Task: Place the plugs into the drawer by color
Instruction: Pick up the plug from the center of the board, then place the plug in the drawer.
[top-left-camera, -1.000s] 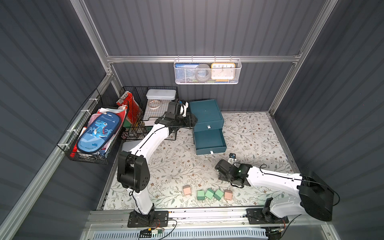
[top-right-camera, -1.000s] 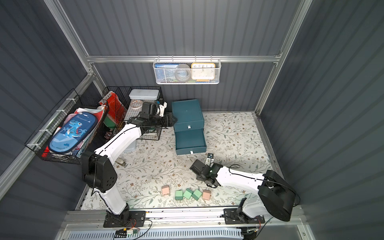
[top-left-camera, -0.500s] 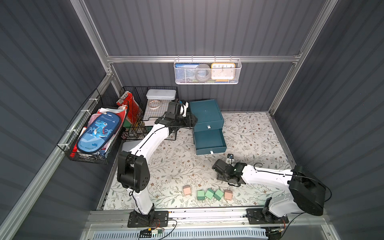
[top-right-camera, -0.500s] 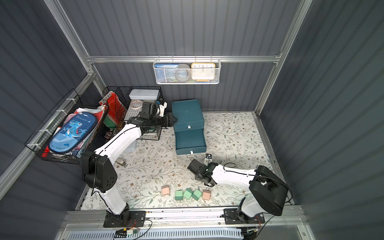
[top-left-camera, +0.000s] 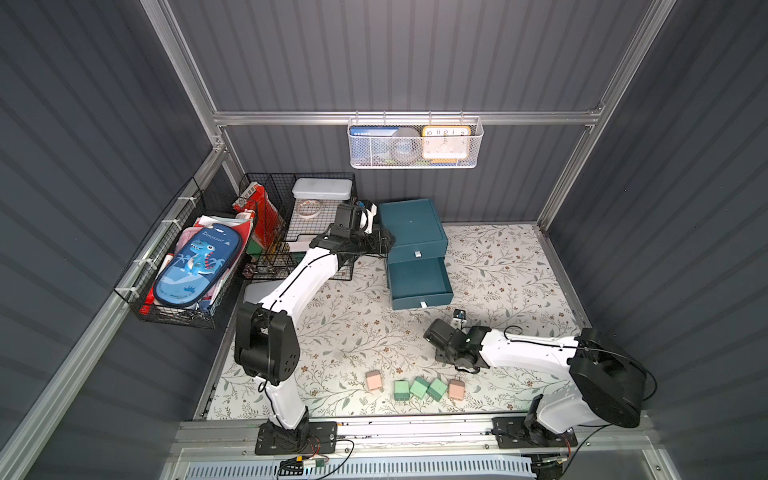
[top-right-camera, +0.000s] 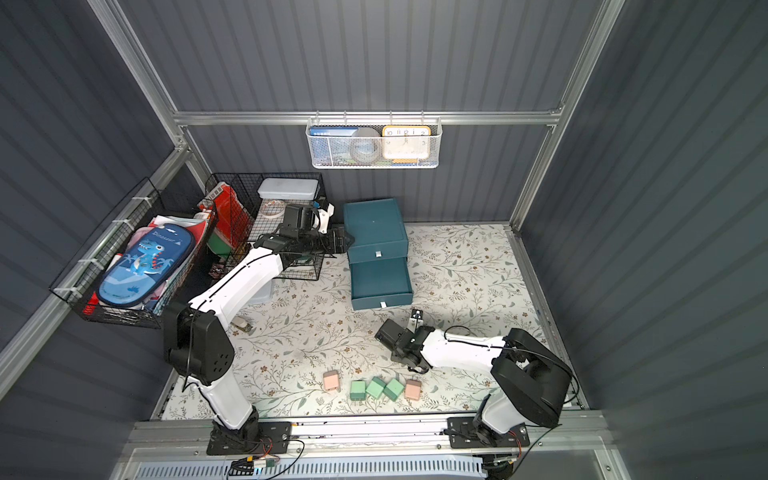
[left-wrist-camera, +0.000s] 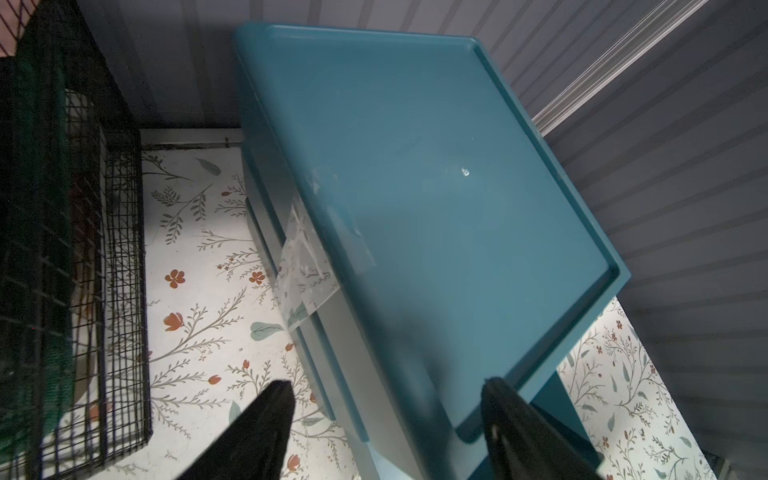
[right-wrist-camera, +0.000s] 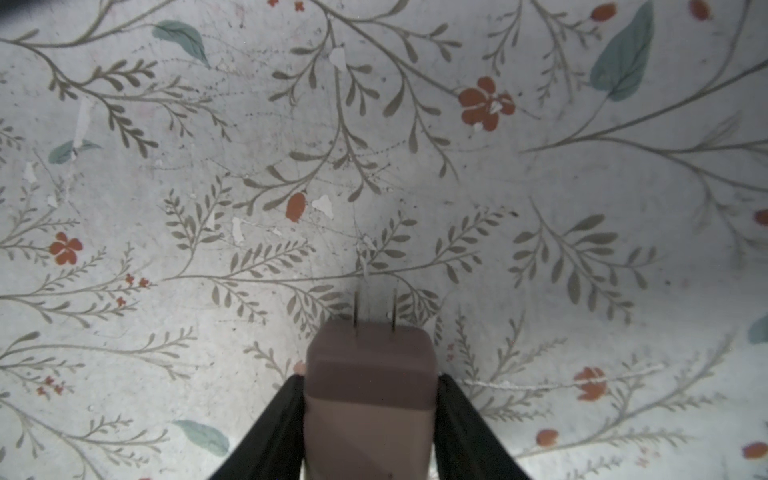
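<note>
The right gripper (right-wrist-camera: 370, 379) pinched a pink plug (right-wrist-camera: 370, 415) down by the flowery mat (right-wrist-camera: 208, 166), near the open drawer (top-left-camera: 419, 276). Both sides of its body were gripped, so it looked firmly held. The left gripper (left-wrist-camera: 387, 384) was spread wide at the cabinet (left-wrist-camera: 415, 187).

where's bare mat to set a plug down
Free: floral mat between the dark teal plastic cabinet and the right wall; also mid-mat, between left arm and right gripper. Crowded: front row of pink and green plugs; black wire baskets back left.
</note>
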